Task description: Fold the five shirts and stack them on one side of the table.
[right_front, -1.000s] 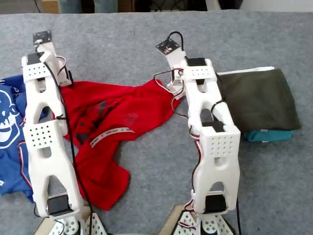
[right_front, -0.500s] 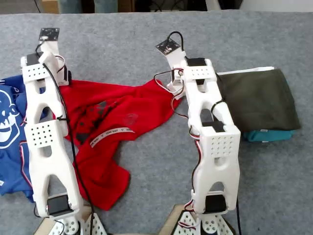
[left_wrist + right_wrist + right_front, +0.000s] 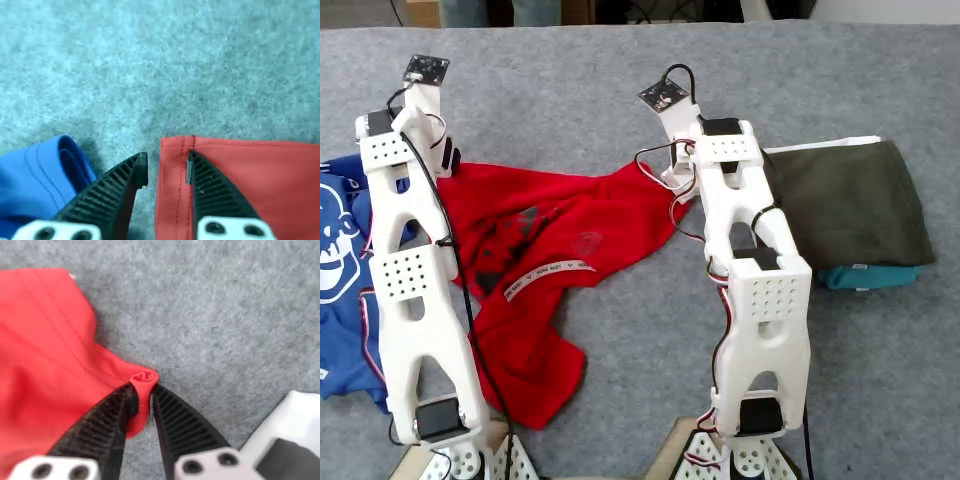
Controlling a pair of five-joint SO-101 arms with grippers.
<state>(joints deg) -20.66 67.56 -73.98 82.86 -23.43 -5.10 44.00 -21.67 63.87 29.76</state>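
High view puts the folded work at 3 o'clock on the table (image 3: 570, 80): a dark olive shirt (image 3: 845, 205) lies on a teal shirt (image 3: 872, 277). A white edge (image 3: 820, 146) peeks out at their 12 o'clock side and is perhaps a third shirt. The red shirt (image 3: 550, 260) sprawls crumpled near the middle, and a blue shirt (image 3: 340, 250) lies unfolded at 9 o'clock. The right gripper (image 3: 142, 401) is pinched tight on a bunched corner of the red cloth. The left gripper (image 3: 166, 170) stands narrowly parted astride the other hem corner, not yet closed. By my judgement at least two shirts are done, the red one is barely begun, and the blue one waits.
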